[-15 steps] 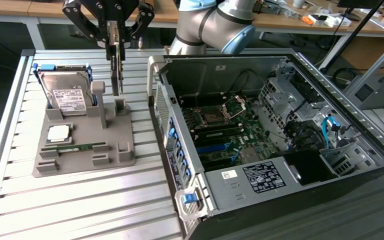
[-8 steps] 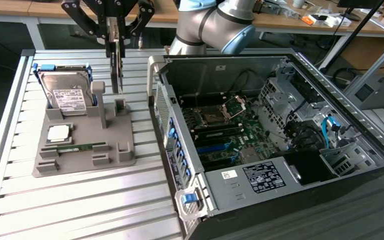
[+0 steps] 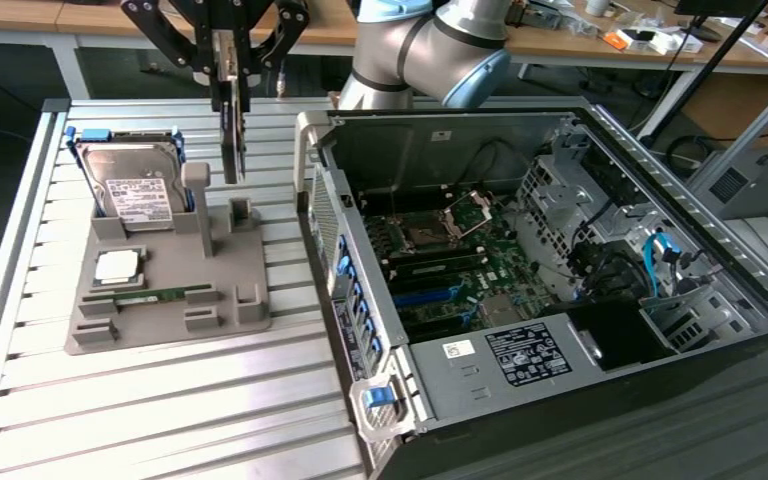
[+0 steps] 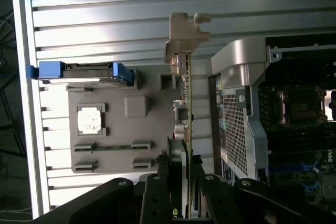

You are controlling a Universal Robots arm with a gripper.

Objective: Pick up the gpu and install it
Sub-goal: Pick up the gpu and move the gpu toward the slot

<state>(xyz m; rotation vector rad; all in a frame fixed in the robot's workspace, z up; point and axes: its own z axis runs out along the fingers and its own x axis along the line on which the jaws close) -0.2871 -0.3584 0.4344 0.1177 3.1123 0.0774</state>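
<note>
End effector (image 4: 185,162) vertical, gpu (image 4: 187,95) in grip.

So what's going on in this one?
The robot arm's gripper is clamped on the gpu, holding it edge-on in the air over the grey parts holder. The hard drive, a processor and a memory stick sit in that holder. The open computer case lies beside it, towards the exterior view's right. The card is not yet over the case, so it isn't installed.
</note>
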